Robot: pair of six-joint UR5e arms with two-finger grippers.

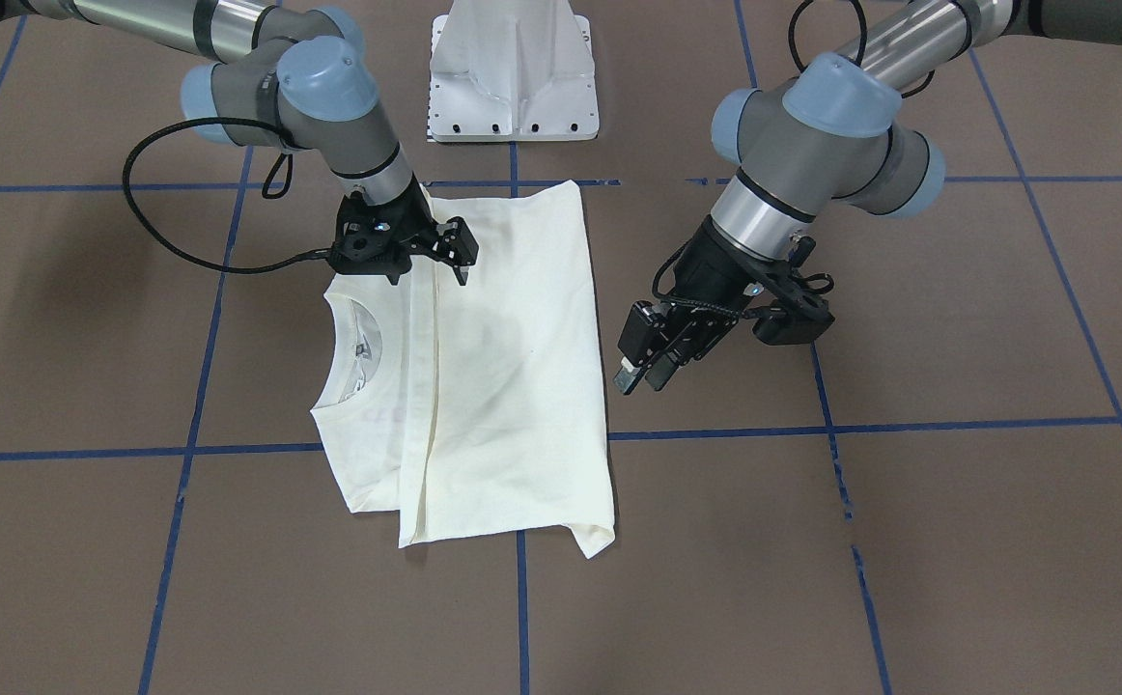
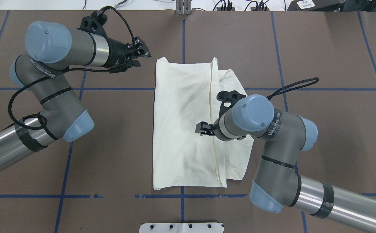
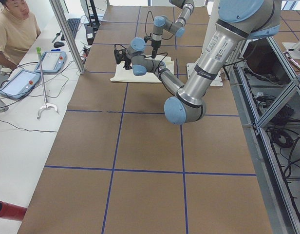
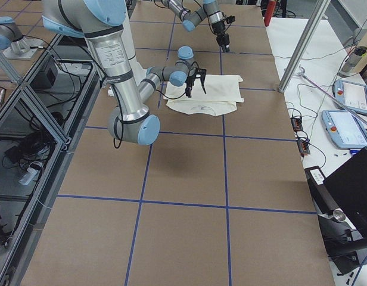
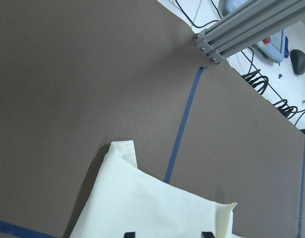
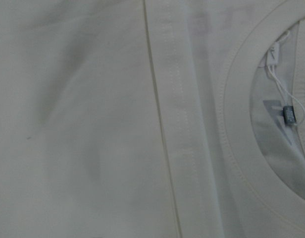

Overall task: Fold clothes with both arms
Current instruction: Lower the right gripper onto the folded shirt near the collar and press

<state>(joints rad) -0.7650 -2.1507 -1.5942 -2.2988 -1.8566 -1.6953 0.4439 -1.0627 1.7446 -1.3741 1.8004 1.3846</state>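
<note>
The cream-white T-shirt [image 1: 513,386] lies folded lengthwise on the brown table, also seen from overhead [image 2: 181,129]. Its ribbed collar [image 1: 337,338] shows at one side, and in the right wrist view [image 6: 236,148] with a small label inside. My right gripper [image 1: 431,275] hangs open just above the shirt near the long fold edge, holding nothing; it also shows overhead [image 2: 201,128]. My left gripper [image 1: 640,378] is open and empty, off the shirt beside its far hem corner [image 2: 141,58]. The left wrist view shows that corner of the shirt [image 5: 142,208] and two separated fingertips [image 5: 130,234].
The white metal pedestal base [image 1: 513,87] stands at the robot's side of the table. Blue tape lines [image 1: 909,425] grid the brown surface. An operator [image 3: 16,29] sits by tablets at the far table edge. An aluminium post [image 5: 241,29] stands beyond the shirt.
</note>
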